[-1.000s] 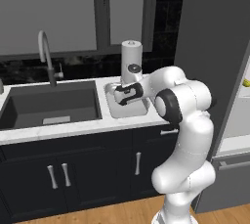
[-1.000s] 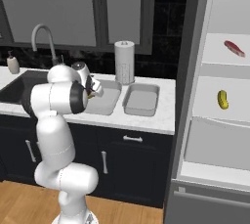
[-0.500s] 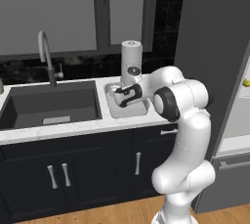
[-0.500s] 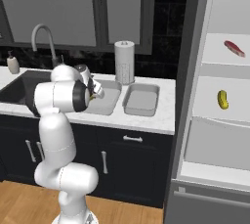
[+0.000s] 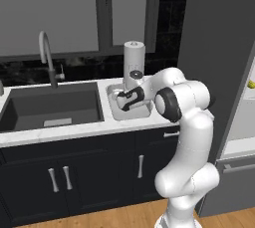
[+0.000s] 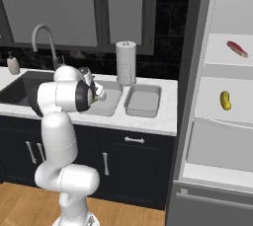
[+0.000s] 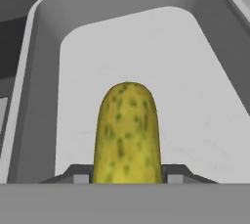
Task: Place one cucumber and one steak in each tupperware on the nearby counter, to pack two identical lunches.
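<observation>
My gripper (image 7: 128,175) is shut on a stubby yellow-green cucumber (image 7: 128,130), which sticks out forward between the fingertips. Just beneath it lies the light-grey left tupperware (image 7: 44,71), nothing inside it. From the left base view the gripper (image 5: 130,98) hovers low over that tupperware (image 5: 115,115) on the counter (image 5: 60,132). The right base view shows the gripper (image 6: 99,92) above the left tupperware (image 6: 111,105), with the second tupperware (image 6: 143,99) beside it, also bare. In the open fridge sit another cucumber (image 6: 225,100) and a red steak (image 6: 237,49) on shelves.
A dark sink basin (image 5: 50,107) with a curved faucet (image 5: 47,55) lies left of the trays. A paper towel roll (image 6: 126,62) stands behind them against the wall. A soap bottle (image 6: 13,64) is at the far left. The fridge body rises at the right.
Barely anything differs. The hand with the cucumber stays over the left tupperware, shifted only very slightly.
</observation>
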Robot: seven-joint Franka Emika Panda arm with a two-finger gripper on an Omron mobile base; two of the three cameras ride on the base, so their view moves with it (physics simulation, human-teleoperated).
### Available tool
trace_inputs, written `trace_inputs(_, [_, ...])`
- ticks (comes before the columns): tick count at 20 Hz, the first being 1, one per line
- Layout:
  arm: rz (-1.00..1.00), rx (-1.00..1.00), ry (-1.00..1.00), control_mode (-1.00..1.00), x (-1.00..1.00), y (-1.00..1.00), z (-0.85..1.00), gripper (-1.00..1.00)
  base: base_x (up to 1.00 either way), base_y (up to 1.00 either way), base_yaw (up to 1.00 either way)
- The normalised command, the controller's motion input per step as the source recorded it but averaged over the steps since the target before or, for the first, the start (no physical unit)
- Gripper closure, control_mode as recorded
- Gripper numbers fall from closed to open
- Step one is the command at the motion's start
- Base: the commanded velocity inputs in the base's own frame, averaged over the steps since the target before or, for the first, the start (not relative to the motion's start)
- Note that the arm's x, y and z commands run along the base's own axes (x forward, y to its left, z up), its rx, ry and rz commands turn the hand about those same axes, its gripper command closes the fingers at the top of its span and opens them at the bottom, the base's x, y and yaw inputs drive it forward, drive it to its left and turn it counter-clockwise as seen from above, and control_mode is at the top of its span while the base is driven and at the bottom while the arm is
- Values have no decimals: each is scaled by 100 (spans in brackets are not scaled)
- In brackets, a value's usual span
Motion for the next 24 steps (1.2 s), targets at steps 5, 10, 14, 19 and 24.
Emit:
trace_inputs(5, [0,0,0,-100,3,0,-8,-100,0,0,0])
trace_inputs(10, [1,0,0,-100,1,0,-13,-100,0,0,0])
trace_inputs(14, [0,0,0,-100,3,0,-6,-100,0,0,0])
trace_inputs(19, [0,0,0,-100,0,0,0,-100,0,0,0])
trace_inputs(24, [0,-1,0,-100,0,0,3,-100,0,0,0])
